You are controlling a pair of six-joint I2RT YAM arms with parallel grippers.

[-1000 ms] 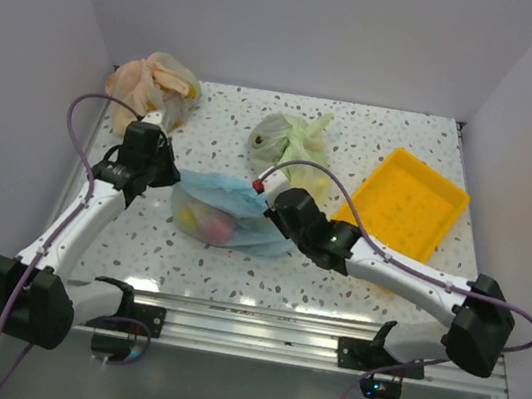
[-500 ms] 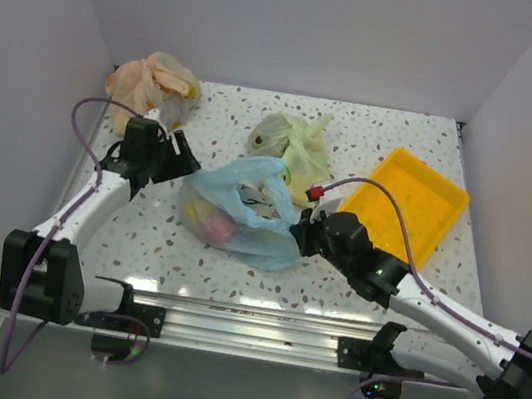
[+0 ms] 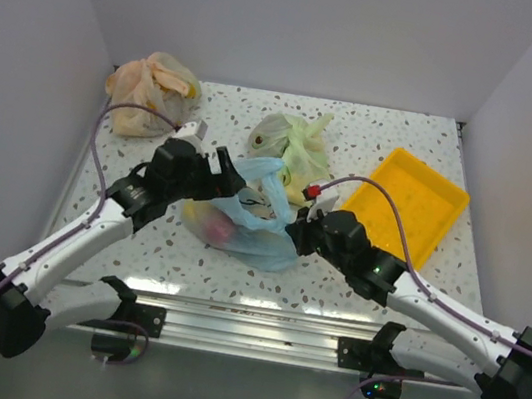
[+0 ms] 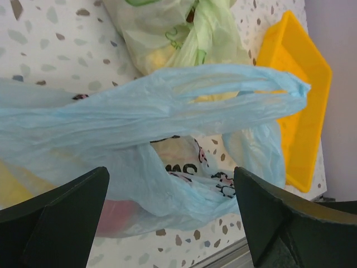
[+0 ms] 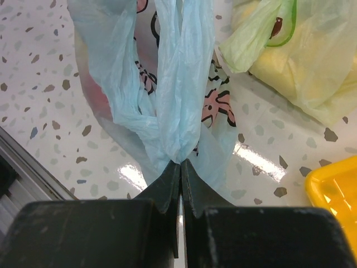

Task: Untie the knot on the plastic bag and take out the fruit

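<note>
Plastic bag [image 3: 260, 247], one of three, pinched by right gripper [image 5: 180, 166].

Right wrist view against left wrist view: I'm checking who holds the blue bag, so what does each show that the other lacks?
Only the right wrist view shows the right gripper shut on a bunched strip of the plastic bag. Only the left wrist view shows the left gripper open, gripping nothing. Both show the bag, the green bag and the yellow tray.
</note>
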